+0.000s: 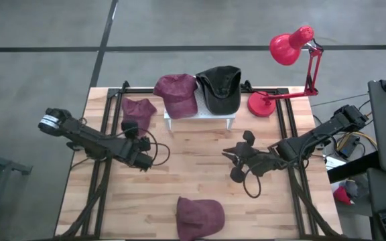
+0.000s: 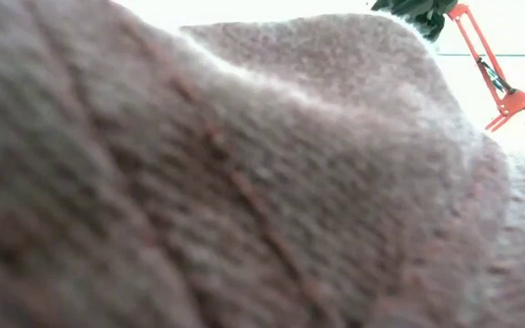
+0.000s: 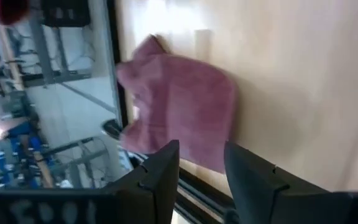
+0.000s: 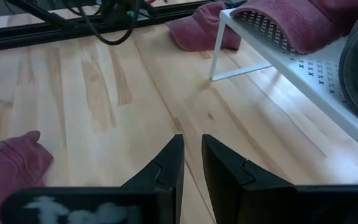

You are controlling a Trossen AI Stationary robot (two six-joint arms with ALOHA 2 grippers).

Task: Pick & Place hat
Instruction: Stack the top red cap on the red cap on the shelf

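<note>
Fingers parted and empty, the left gripper hangs low over the wooden table at its left side, just short of a crumpled maroon hat that lies by the table's black left rail; in the left wrist view the two dark fingers frame the near edge of that hat without closing on it, and a cluttered workshop shows beyond the rail.

Toward the middle, a second maroon cap and a black cap sit side by side on a small white rack at the table's far edge. A third maroon cap lies at the near edge, pressed so close to the low camera that its fabric fills nearly the whole low view.

To the right, the right gripper rests over bare wood at mid-table, its fingers nearly together with only a narrow slot between them and nothing held. A red desk lamp stands at the far right corner, its round base just beside the rack. Grey floor surrounds the table.
</note>
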